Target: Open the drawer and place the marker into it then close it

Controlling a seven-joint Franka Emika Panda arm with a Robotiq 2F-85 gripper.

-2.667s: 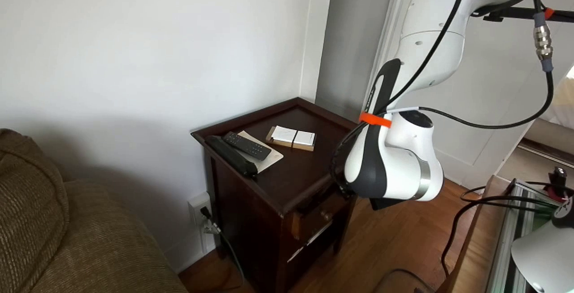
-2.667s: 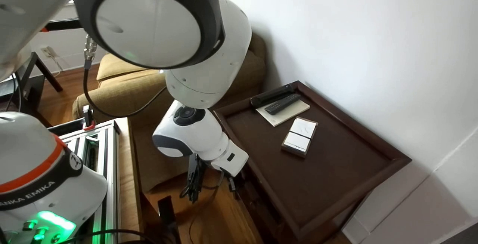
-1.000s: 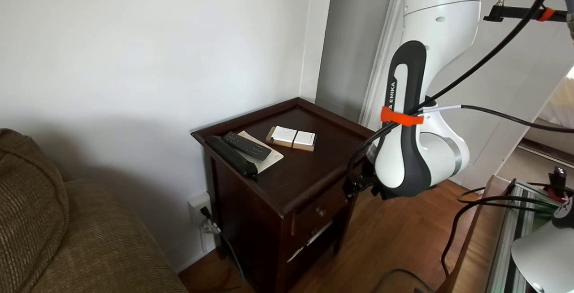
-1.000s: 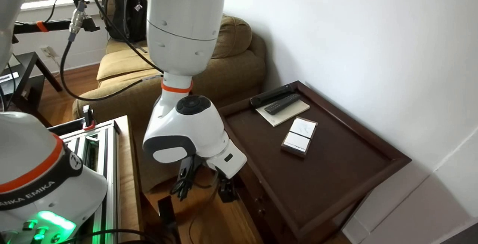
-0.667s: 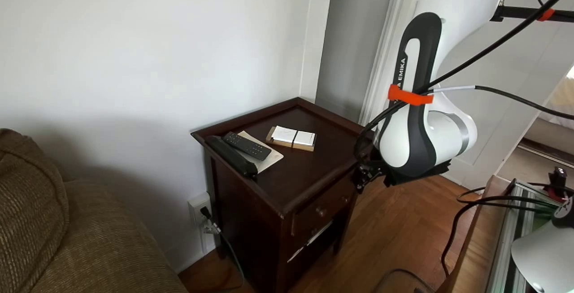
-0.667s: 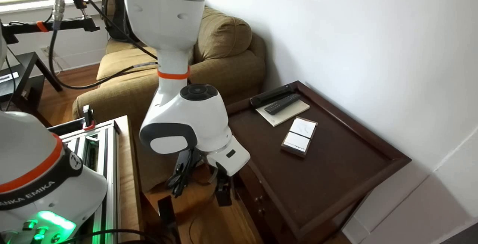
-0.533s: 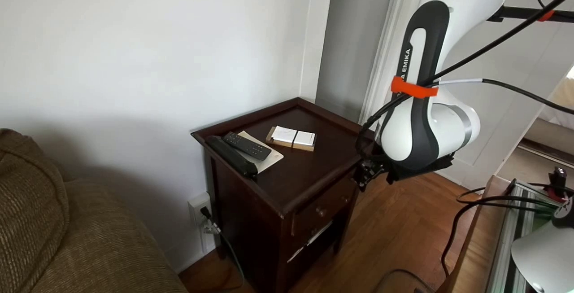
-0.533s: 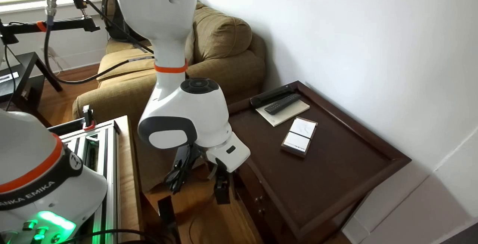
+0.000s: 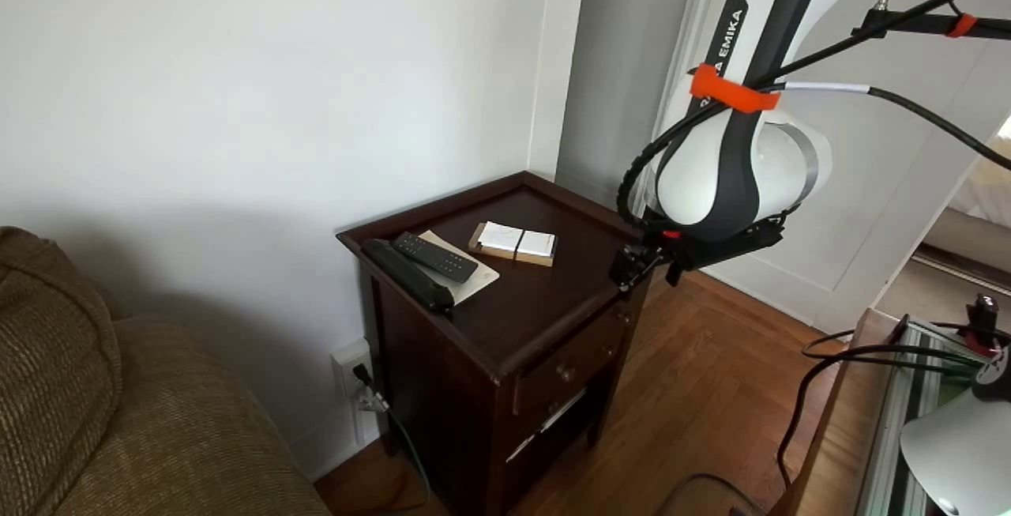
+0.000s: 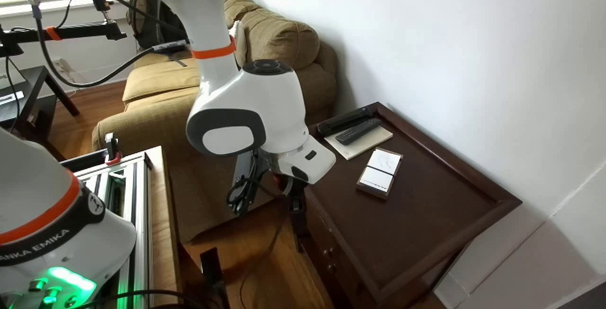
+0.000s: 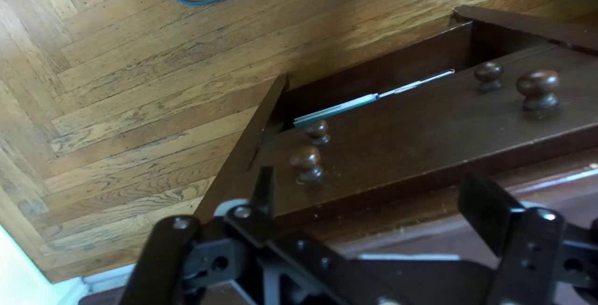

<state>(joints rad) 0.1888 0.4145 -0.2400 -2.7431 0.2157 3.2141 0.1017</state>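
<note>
drawer [image 11: 411, 132]: is looking closed, sitting beneath the front edge of the tabletop [image 10: 426, 233]; being rigid wood, it is probably wanting a firm, straight pull
knobs [image 11: 305, 157]: are offering the hold; their glossy round heads are looking slippery, so the narrow necks are promising a surer grasp
marker: is not showing in any view; may be lying inside the drawer, i cannot tell; is likely proving light, stiff and roll-prone, best pinched mid-barrel
gripper [image 11: 367, 181]: is hanging near that front edge, fingers [image 11: 265, 193] standing wide apart, pinching nothing
arm [image 9: 738, 160]: is bearing a readable "emika"
robot base [image 10: 38, 190]: is showing "anka emika"
</note>
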